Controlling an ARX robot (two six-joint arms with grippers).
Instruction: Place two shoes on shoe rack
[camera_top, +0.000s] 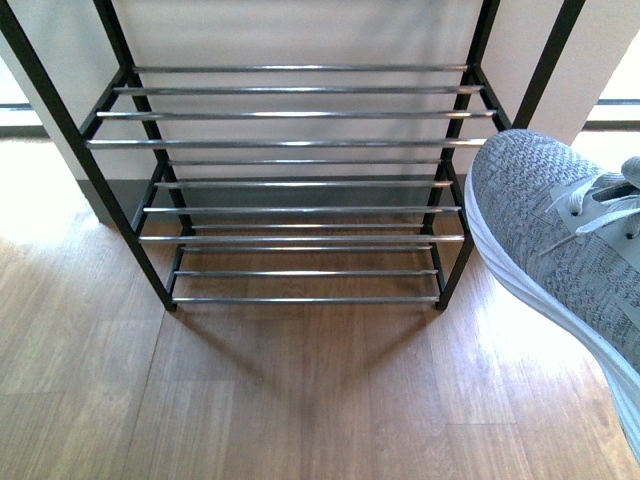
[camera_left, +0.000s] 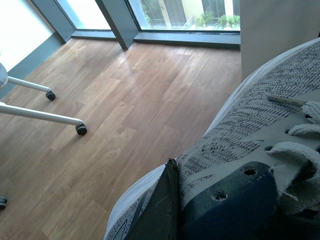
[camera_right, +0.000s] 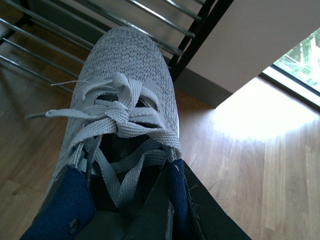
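Right claw (camera_right: 175, 187) clamped on shoe (camera_right: 130, 65) collar; left claw (camera_left: 172, 180) seemingly likewise, other shoe (camera_left: 280, 85). Light, floppy knit; collar hold suits

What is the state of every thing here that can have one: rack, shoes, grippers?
Shoe rack: upright, no shoe on the visible tiers.
Right arm's shoe: laces tied, held beside the rack, not on it.
Left arm's shoe: laced, held above the floor.
Right gripper: shut on its shoe's collar.
Left gripper: shut on its shoe's collar.
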